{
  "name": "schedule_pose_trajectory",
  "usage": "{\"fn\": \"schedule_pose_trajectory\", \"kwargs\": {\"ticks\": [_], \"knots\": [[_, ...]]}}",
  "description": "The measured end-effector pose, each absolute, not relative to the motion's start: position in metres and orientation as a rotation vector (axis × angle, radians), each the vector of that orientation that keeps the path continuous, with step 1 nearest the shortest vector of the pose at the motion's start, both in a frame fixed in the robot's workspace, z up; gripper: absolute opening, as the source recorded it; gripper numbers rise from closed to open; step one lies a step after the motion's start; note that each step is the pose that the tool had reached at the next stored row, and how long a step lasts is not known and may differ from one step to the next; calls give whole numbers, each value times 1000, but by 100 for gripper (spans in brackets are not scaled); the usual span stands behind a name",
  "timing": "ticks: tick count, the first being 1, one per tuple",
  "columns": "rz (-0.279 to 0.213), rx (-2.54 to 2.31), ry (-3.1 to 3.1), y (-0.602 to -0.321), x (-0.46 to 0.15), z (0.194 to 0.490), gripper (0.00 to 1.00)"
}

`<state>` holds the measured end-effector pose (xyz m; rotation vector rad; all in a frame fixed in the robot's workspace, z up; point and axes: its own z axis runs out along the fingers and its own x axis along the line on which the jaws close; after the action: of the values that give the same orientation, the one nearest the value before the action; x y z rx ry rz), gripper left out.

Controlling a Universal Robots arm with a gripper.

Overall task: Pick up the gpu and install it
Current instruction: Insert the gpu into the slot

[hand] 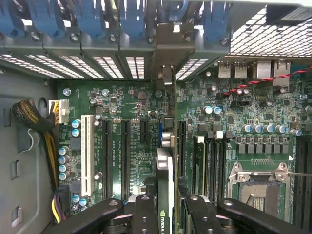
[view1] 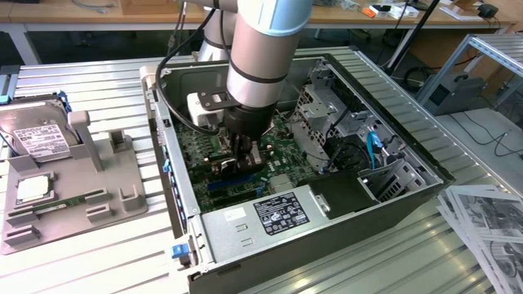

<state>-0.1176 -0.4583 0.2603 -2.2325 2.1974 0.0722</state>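
The gpu point(hand: 165, 168) appears edge-on in the wrist view as a thin dark card with a silver bracket end point(hand: 168, 78) toward the case's rear slot covers. My gripper point(hand: 168, 214) is shut on it, with black fingers point(hand: 144, 214) on either side of the card. The card hangs over the green motherboard point(hand: 131, 102), in line with a blue slot point(hand: 160, 132) between two long black slots. In the exterior view, my gripper point(view1: 237, 158) is down inside the open computer case point(view1: 184, 202), just above the board and its blue slot point(view1: 229, 184).
A grey holder tray point(view1: 122, 184) on the exterior view's left carries a hard drive point(view1: 37, 138), a processor chip point(view1: 33, 188) and a memory stick point(view1: 61, 205). Inside the case are a power supply point(view1: 274, 214), a drive cage point(view1: 327, 116), braided cables point(hand: 36, 119) and a processor socket point(hand: 258, 187). Papers point(view1: 490, 226) lie at the exterior view's right.
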Motion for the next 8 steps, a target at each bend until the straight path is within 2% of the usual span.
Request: {"fn": "schedule_pose_trajectory", "kwargs": {"ticks": [8], "knots": [[71, -2232, 2197, -458, -117, 268, 27]]}}
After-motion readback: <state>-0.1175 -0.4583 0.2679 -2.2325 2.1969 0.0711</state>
